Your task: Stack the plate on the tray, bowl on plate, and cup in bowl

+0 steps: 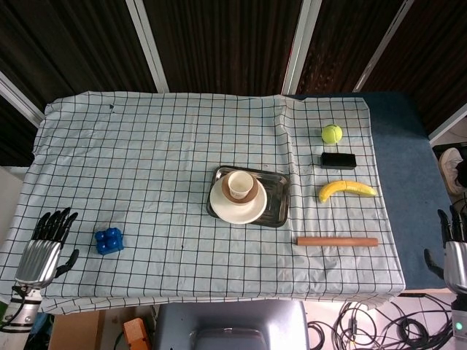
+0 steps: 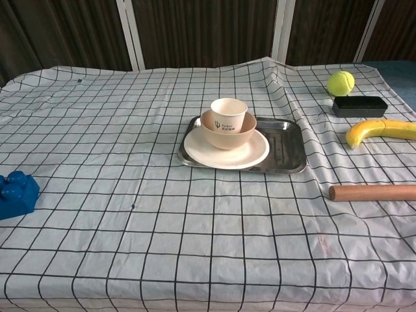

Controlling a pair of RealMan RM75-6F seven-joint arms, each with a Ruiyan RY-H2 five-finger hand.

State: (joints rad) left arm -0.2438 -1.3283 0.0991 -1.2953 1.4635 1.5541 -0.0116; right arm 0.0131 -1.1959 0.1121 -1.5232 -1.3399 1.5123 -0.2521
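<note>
My left hand [image 1: 45,248] hovers over the table's near-left corner, fingers spread, empty; my right hand [image 1: 454,248] sits past the right edge, fingers straight, holding nothing. Well away from both, on the checked cloth, the steel tray [image 2: 286,151] carries the cream plate [image 2: 253,155], tan bowl [image 2: 227,138] and paper cup [image 2: 228,114], nested.

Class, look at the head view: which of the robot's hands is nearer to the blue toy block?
Left. The left hand hovers inside the table's left edge, just left of the blue toy block. The right hand is beyond the table's far right edge, across the whole table from it.
</note>
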